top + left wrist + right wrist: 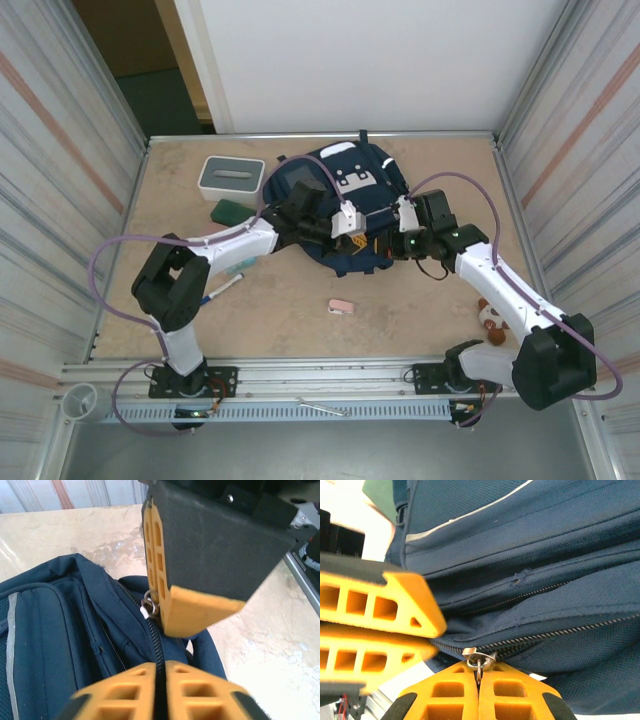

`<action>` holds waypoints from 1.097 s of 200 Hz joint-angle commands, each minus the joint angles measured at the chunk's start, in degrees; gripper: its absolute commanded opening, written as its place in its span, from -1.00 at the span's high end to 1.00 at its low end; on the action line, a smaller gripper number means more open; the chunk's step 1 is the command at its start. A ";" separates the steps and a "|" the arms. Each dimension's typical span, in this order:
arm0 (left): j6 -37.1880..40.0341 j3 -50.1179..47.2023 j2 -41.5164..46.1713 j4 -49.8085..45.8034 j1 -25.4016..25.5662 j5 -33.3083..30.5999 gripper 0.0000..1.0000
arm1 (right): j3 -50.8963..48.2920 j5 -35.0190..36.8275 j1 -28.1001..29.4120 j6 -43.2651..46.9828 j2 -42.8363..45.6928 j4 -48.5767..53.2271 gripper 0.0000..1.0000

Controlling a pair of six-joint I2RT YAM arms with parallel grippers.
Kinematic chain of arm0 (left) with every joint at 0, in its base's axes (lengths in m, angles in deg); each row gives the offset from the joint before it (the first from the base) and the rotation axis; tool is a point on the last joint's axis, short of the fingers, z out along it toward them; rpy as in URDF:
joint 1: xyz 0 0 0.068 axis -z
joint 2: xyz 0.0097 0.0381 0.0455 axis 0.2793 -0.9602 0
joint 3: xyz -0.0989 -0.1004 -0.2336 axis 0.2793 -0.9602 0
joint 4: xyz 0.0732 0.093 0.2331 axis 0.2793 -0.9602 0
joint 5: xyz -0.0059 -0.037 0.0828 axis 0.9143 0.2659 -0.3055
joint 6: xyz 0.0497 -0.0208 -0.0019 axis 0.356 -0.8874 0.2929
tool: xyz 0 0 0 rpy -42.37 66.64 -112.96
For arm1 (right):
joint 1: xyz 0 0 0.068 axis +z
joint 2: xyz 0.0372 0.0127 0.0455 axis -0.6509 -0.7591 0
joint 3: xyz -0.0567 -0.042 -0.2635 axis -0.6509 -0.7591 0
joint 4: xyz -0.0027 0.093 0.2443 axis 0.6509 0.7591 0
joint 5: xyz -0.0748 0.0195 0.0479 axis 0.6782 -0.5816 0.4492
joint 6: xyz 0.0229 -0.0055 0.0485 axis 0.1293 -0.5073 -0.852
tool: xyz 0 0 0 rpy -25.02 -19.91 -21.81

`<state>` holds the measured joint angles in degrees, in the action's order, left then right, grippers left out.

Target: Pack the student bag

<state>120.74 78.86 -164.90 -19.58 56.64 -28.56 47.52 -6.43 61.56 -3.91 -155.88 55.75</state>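
Note:
The navy student bag (335, 190) lies at the table's middle back, and both grippers meet at its near edge. In the right wrist view my right gripper (479, 670) is shut on the metal zipper pull (479, 658) of the bag (540, 545). My left gripper (161, 667) is shut on the black zipper track (156, 640) just below that pull (149, 608), pinching the bag's fabric (60, 630). From above, the left gripper (356, 236) and right gripper (384, 228) almost touch. The zipper runs closed on one side of the slider and open on the other. Whatever is inside the bag is hidden.
A grey-and-white box (231, 178) stands at the back left with a green item (230, 210) in front of it. A pen (225, 288) lies by the left arm and a small pink thing (341, 307) at front centre. Brown and white items (490, 318) sit beside the right arm.

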 commanded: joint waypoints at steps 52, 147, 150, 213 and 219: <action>-2.44 -3.36 4.70 1.36 -5.77 10.60 1.00 | -0.29 2.49 -11.63 4.01 -0.18 7.15 1.00; -3.34 -6.87 9.41 -0.20 -4.38 3.09 0.01 | 3.69 -5.92 -3.41 2.51 3.06 1.71 1.00; -3.22 -6.55 9.42 -0.47 -3.94 2.80 -0.01 | 3.85 -5.94 -3.11 2.42 3.19 1.71 1.00; -0.33 0.03 3.94 -8.41 0.27 0.60 -0.06 | 4.96 -8.62 0.62 -0.64 4.87 -0.59 1.00; -0.22 0.16 3.64 -8.33 0.27 0.44 0.02 | 4.96 -9.02 0.67 -0.71 4.87 -0.40 1.00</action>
<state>118.58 76.88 -159.22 -24.17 56.99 -26.87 49.51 -11.31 61.32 -2.90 -153.25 58.35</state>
